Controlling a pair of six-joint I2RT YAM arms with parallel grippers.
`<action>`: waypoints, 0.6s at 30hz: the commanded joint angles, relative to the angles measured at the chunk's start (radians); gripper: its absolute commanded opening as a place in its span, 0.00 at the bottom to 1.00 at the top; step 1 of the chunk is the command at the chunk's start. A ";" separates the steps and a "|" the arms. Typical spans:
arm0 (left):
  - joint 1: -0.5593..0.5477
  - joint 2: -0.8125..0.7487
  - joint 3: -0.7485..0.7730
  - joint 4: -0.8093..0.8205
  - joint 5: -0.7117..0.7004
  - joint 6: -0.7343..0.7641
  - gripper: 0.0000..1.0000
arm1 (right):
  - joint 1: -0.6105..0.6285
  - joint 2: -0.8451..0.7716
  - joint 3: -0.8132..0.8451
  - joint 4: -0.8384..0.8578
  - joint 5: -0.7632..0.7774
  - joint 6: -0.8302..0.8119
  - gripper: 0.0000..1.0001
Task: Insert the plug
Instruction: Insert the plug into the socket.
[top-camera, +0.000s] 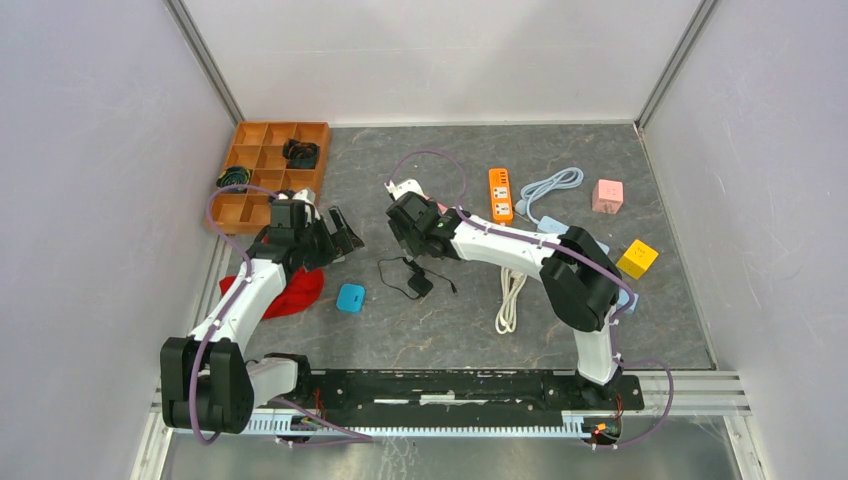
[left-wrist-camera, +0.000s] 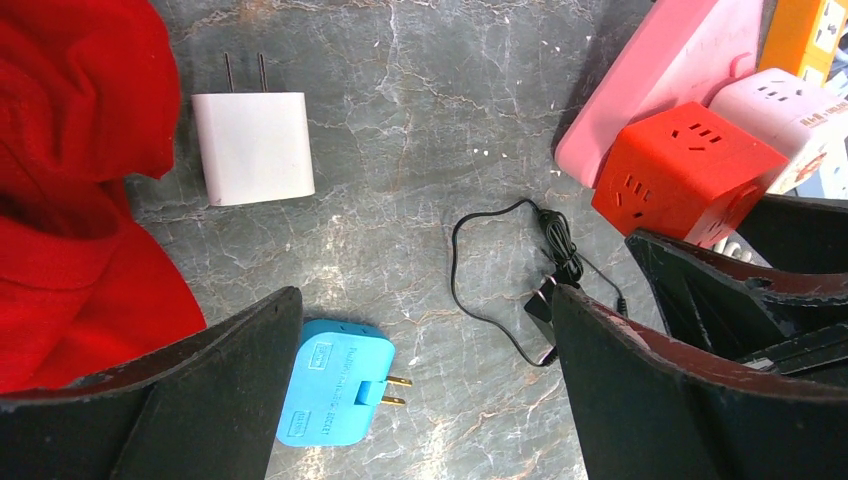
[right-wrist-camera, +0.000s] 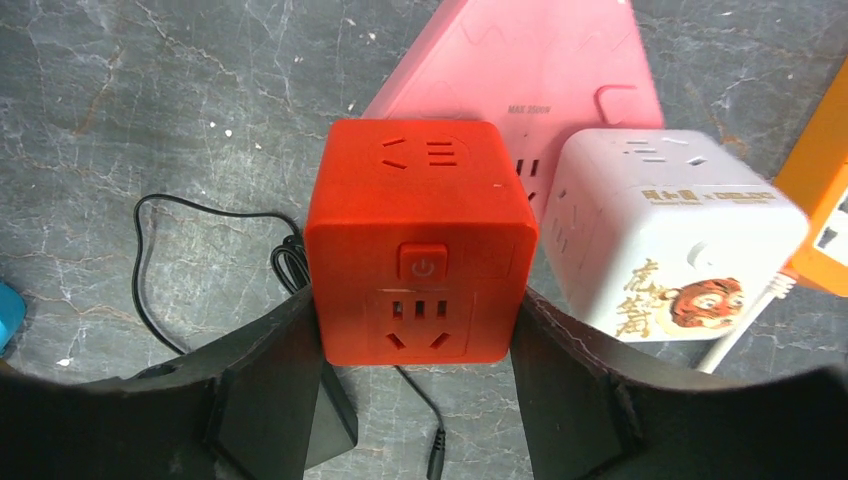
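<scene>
From the top view, you see your left claw (top-camera: 342, 237) spread wide over the bench (top-camera: 440, 150) beside the red cloth (top-camera: 295, 292), with the blue plug (top-camera: 351, 297) lying just on its near side. Your right claw (top-camera: 400, 210) points toward your left arm, and its own arm hides whatever sits in it. Open bench lies between the two arms. The wooden tray (top-camera: 270, 160) crowds your left arm's far side, and the orange power strip (top-camera: 500, 193) lies near your right claw's right. The left wrist view shows what the top misses: the left fingers (left-wrist-camera: 200, 400) hold nothing, and the blue plug lies flat between them, nearer the left one. A white charger (left-wrist-camera: 255, 145) lies beyond, and the red cube socket (left-wrist-camera: 685, 165) sits in the right claw. In the right wrist view your fingers (right-wrist-camera: 260, 400) press both flanks of that cube, with a white cube socket (right-wrist-camera: 670, 235) just beside it. Whether the cube is lifted off the bench you probably cannot tell.
</scene>
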 joint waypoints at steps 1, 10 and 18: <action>-0.002 -0.006 0.018 -0.006 -0.012 0.059 1.00 | 0.004 -0.018 0.065 0.031 0.041 -0.061 0.70; -0.003 -0.004 0.018 -0.007 -0.017 0.060 1.00 | 0.003 -0.015 0.099 0.041 0.017 -0.088 0.78; -0.002 -0.008 0.024 -0.028 -0.096 0.058 1.00 | 0.003 -0.094 0.111 0.043 -0.015 -0.100 0.98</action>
